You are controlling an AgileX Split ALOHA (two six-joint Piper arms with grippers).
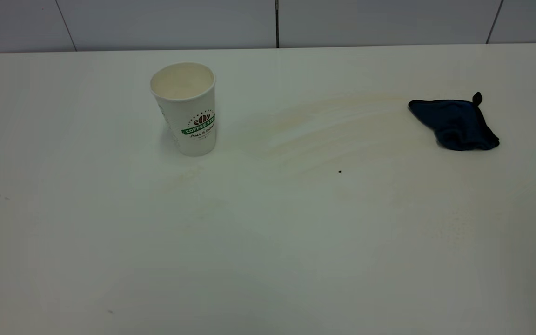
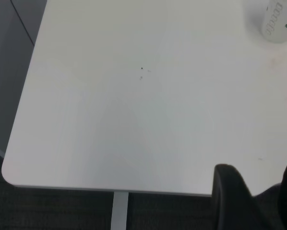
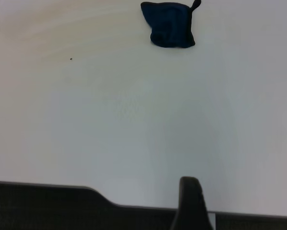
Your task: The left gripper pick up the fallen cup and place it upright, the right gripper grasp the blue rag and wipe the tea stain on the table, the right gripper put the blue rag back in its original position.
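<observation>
Cup (image 1: 187, 110) upright on tabletop (image 1: 268, 260), far left of centre, mouth up, logo toward camera, nothing touching it. Blue rag (image 1: 454, 122) crumpled in a heap at far right, loop sticking up, well apart from cup, nothing holding it. Tea stain (image 1: 324, 132) showing as pale tan streaks between cup and rag, reaching almost to rag's edge. Tiny dark speck (image 1: 339, 171) just below streaks.

Neither arm in exterior view. Left gripper (image 2: 257, 168) high over near tabletop edge in its wrist view, two dark fingers (image 2: 230, 196) standing apart, nothing between them; cup far off at the frame corner. Right gripper (image 3: 190, 199) at near edge too, only one dark tip showing, so impossible to tell if open or closed; holding nothing visible, rag far ahead of it.

Judged: cup step done, rag laid down, task at or near its end, though stain only thinned, not gone.

To finish well: keep both arms high and back, clear of cup so as not to knock it over. If another wipe is needed, come down on the rag's bunched middle, not the loop, press flat, and sweep along the streaks toward the cup, stopping short of it.
</observation>
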